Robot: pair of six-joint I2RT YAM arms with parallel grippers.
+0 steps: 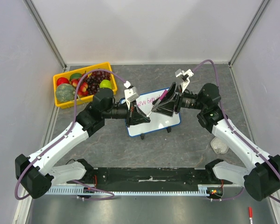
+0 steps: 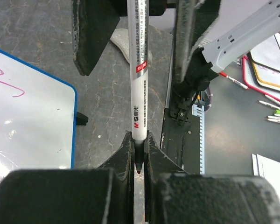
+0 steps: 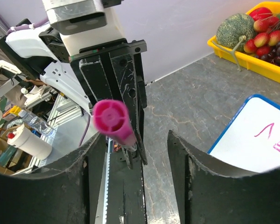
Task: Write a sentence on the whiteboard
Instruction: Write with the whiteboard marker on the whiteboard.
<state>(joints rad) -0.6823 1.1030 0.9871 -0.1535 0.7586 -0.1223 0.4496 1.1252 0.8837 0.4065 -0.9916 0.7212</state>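
The whiteboard [image 1: 164, 122] stands on the table between both arms, blue-framed. Only part of the pink sentence [image 1: 147, 99] shows, reading "New be…"; the grippers hide the rest. My left gripper [image 1: 147, 116] is shut on the tip end of a white marker [image 2: 137, 84], its nib pinched between the fingers [image 2: 126, 154]. The marker's pink rear end [image 3: 111, 119] lies inside my right gripper [image 3: 135, 135], which is open around it, close to one finger. Both grippers hover over the board, facing each other. The board also shows in the left wrist view [image 2: 32, 126] and the right wrist view [image 3: 252, 135].
A yellow tray [image 1: 81, 70] of fruit sits at the back left. A crumpled clear wrapper [image 1: 219, 147] lies beside the right arm. A red-capped pen [image 1: 250, 213] lies off the table at the front right. Grey walls close in both sides.
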